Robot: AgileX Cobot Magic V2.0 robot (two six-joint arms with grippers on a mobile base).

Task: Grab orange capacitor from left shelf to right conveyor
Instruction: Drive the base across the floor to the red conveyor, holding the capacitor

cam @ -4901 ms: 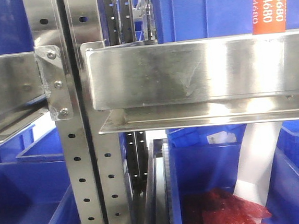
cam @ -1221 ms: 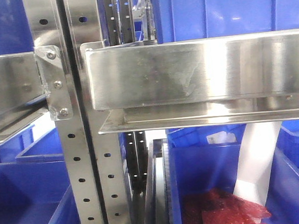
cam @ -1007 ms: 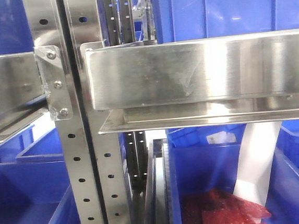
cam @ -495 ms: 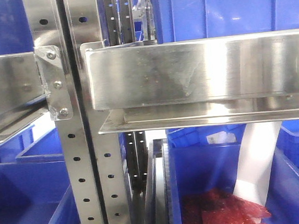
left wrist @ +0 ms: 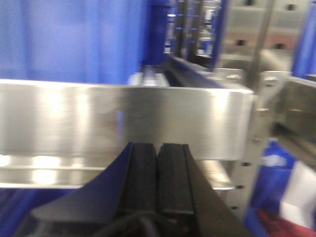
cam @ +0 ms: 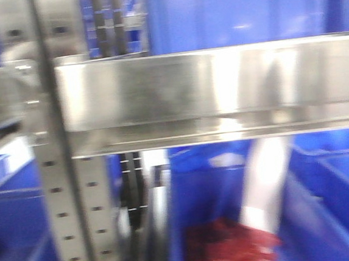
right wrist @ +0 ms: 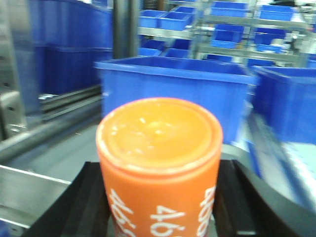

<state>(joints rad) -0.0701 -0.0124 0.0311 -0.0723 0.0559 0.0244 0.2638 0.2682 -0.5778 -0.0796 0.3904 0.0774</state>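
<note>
The left shelf [cam: 158, 89] is filling the blurred front view, its broad shiny steel rail running level across the picture and a perforated upright standing at the left. Blue bins [cam: 327, 202] are sitting above and below that rail. More blue bins [right wrist: 173, 84] are showing behind the right arm in its wrist view.

The left gripper [left wrist: 158, 173] is hanging just in front of another steel rail of the shelf, its two black fingers [left wrist: 139, 173] pressing flat together with nothing between them.

The right gripper [right wrist: 162, 212] is pinching the orange capacitor [right wrist: 160, 148], with a black finger [right wrist: 91, 197] flanking it on each side. The capacitor is standing upright between them, flat top facing the camera and white digits running down its side.

In the lower bin, a white strip [cam: 265, 183] is leaning down onto a heap of red material [cam: 227, 245].
</note>
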